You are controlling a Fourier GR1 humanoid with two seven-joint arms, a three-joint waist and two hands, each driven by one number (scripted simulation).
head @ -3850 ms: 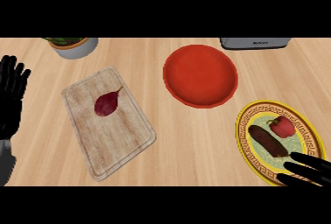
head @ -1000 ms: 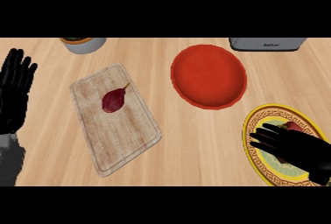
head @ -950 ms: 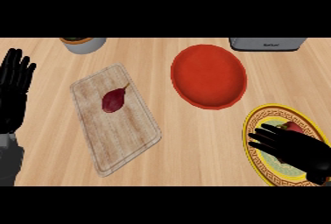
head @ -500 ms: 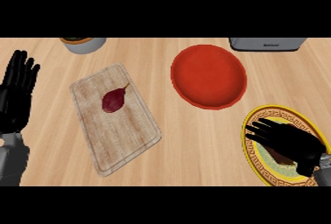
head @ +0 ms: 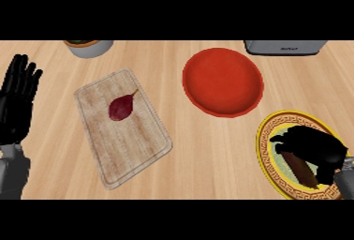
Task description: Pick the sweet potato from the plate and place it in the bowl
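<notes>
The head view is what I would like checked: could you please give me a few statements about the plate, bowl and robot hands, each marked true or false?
1. The right robot hand is curled over the sweet potato on the yellow plate. True.
2. The red bowl already holds the sweet potato. False: the bowl holds nothing, and the sweet potato lies on the plate.
3. The left robot hand is open, fingers up, at the view's left edge. True.
4. The cutting board lies right of the bowl. False: it lies left of the bowl.
5. A dark red piece lies on the cutting board. True.
</notes>
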